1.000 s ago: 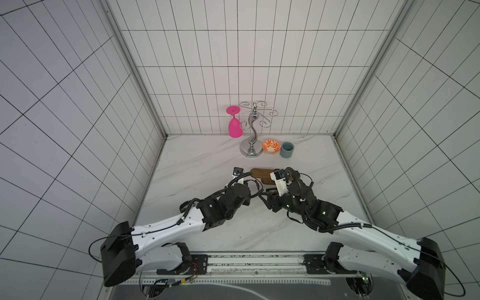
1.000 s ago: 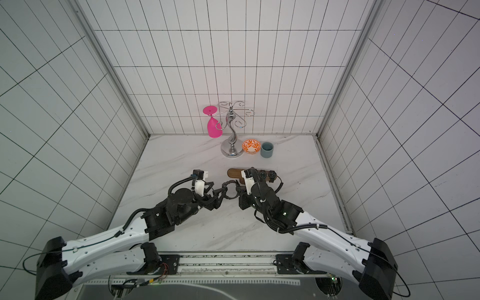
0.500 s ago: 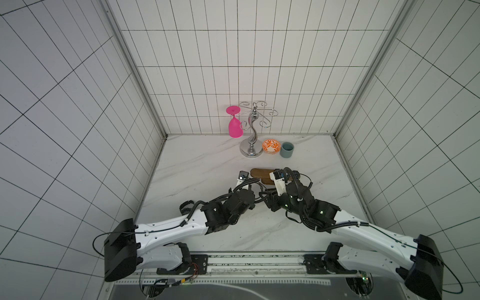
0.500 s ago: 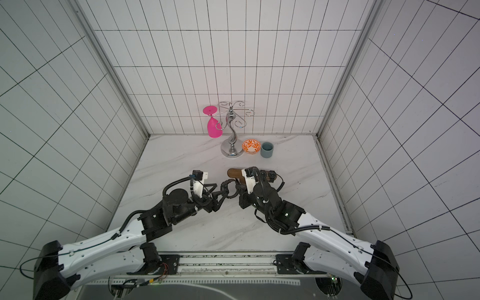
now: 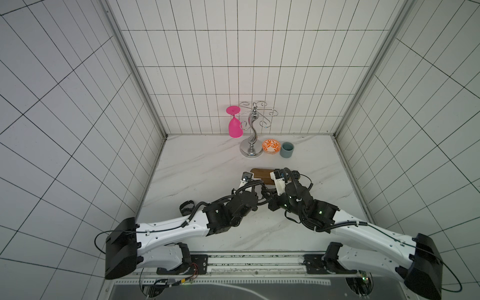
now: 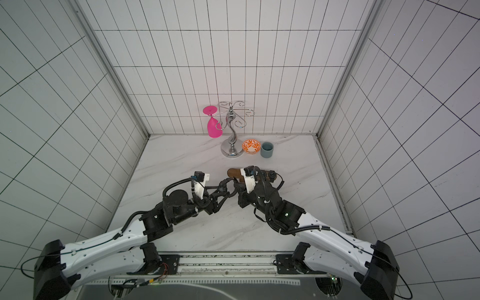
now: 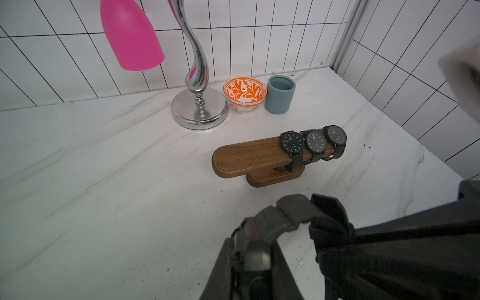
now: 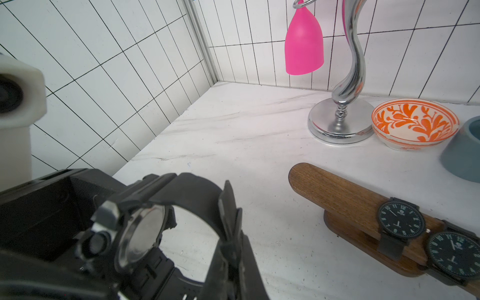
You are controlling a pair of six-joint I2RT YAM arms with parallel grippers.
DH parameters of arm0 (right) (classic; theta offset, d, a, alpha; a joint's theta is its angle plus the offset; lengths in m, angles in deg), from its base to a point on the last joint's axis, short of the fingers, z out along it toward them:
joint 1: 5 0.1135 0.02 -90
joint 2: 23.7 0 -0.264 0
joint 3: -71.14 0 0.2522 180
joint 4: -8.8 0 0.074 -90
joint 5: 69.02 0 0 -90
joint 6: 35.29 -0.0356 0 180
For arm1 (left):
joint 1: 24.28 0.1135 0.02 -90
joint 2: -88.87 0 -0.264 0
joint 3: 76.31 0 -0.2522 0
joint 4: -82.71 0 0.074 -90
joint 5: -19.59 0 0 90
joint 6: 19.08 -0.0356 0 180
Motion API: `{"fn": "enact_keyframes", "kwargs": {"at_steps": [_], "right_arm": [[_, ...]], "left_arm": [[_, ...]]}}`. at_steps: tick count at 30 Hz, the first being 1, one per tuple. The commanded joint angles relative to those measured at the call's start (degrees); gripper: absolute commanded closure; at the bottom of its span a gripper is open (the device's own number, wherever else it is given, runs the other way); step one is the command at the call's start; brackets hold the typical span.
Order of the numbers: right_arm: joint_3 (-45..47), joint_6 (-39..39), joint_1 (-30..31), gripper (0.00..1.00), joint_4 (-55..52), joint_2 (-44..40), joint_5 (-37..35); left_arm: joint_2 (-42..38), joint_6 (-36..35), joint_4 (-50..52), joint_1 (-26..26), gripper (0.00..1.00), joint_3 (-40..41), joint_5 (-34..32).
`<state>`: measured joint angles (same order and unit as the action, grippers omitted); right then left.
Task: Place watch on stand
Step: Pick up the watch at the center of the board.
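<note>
On the worktop [image 5: 207,166] the stand [image 5: 261,172] keeps its left end bare beside three watches [image 7: 314,141], and just near of that end the left tool [image 7: 255,259] clamps the watch [image 8: 140,233] by its case while the right tool [image 8: 231,241] pinches its strap, apparently to hold the loop open.

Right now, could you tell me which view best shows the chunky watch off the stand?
The right wrist view: the watch fills the foreground, case and strap loop clear. The left wrist view shows only strap and part of the case; a top view shows a small dark shape.
</note>
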<state>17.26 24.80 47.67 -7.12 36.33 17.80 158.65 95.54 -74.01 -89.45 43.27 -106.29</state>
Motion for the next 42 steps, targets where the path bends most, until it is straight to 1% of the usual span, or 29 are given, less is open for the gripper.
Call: {"fn": "enact_keyframes", "kwargs": {"at_steps": [1,4,8,9,11,12,14,16,20,23,27,30,37,42], "right_arm": [[-4.9,0.0,0.2,0.96,-0.2,-0.7,-3.2],[-4.6,0.5,0.2,0.98,-0.3,-0.9,-4.0],[-4.4,2.3,0.2,1.00,-1.3,-1.4,-5.9],[-4.2,2.9,0.2,1.00,-1.2,-1.6,-6.1],[-3.6,4.4,0.2,1.00,-0.5,-2.1,-5.7],[-3.1,5.5,0.2,1.00,0.1,-2.6,-5.2],[-2.4,6.3,0.2,1.00,0.9,-3.4,-5.3],[-1.5,6.9,0.1,1.00,1.8,-4.2,-5.7],[-0.2,8.1,0.1,1.00,3.7,-5.0,-4.9],[0.4,8.8,0.2,1.00,5.3,-5.1,-4.2],[0.7,9.1,0.2,1.00,6.1,-5.1,-4.1],[0.7,9.3,0.2,1.00,6.6,-5.0,-3.4],[1.0,10.0,0.2,1.00,7.5,-4.7,-1.9],[1.4,10.4,0.2,1.00,8.2,-4.5,-1.1]], "left_arm": [[-2.7,-0.1,-5.2,-0.4,0.75,1.4,2.7],[-3.9,-1.2,-8.5,-0.4,0.58,3.5,5.5],[-6.4,-1.1,-7.8,-0.1,0.36,4.3,8.8],[-7.2,-1.1,-7.9,0.4,0.32,4.8,10.7],[-9.0,0.1,-8.7,2.6,0.27,6.1,16.4],[-10.1,1.5,-9.5,5.0,0.26,7.3,20.4],[-12.7,4.3,-11.4,8.6,0.25,9.7,26.4],[-15.2,4.7,-13.0,10.0,0.20,11.5,28.5],[-16.3,4.5,-12.5,10.4,0.18,11.6,31.2],[-15.9,5.1,-15.0,10.5,0.18,12.3,34.5],[-16.0,6.0,-17.2,10.4,0.18,13.4,35.1],[-15.7,5.8,-17.3,10.4,0.21,13.3,35.0],[-15.3,5.5,-17.6,10.5,0.32,12.9,34.5],[-15.2,5.6,-17.9,10.6,0.37,12.7,34.9]]}}
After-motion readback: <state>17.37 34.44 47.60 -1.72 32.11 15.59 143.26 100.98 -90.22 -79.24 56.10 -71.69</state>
